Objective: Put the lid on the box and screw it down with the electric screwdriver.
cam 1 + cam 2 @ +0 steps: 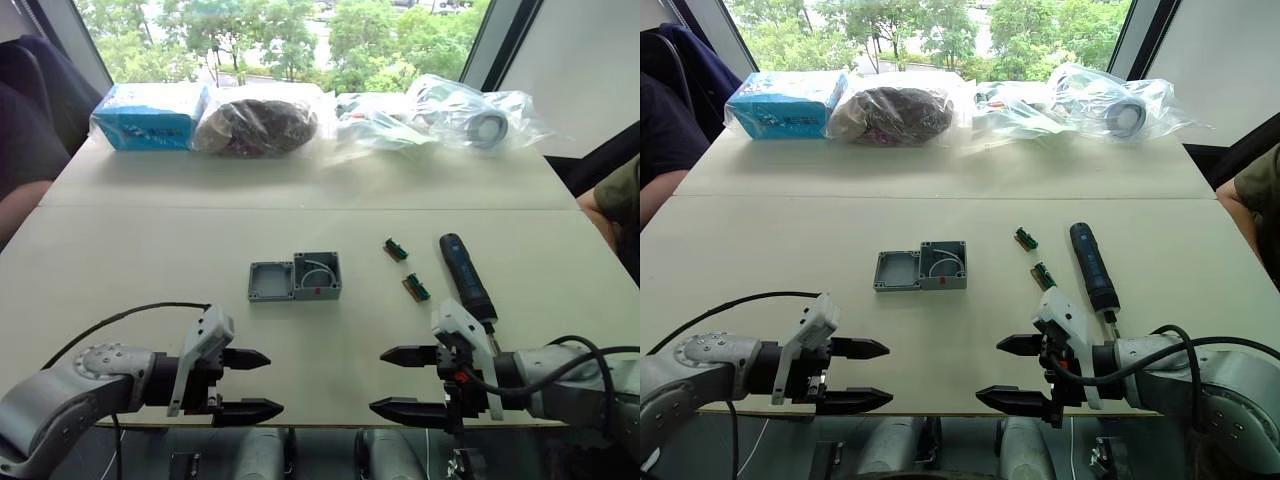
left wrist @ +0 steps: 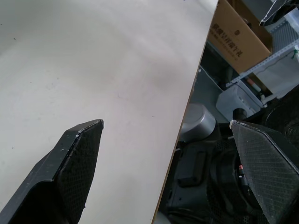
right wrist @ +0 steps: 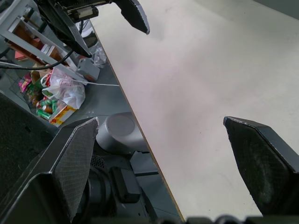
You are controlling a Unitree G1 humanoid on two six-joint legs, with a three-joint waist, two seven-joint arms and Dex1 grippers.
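Both claws hang at the bottom of the frame with fingers spread apart, holding nothing: left gripper (image 1: 256,384), right gripper (image 1: 395,381). At the centre, the lid (image 1: 270,281) touches the box (image 1: 317,275). Right of centre lies the electric screwdriver (image 1: 466,276).

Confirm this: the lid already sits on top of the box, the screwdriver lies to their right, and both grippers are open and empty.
Not quite. The left eye view shows the lid lying on the table beside the box, on its left. The rest holds: electric screwdriver right, left gripper and right gripper open, empty.
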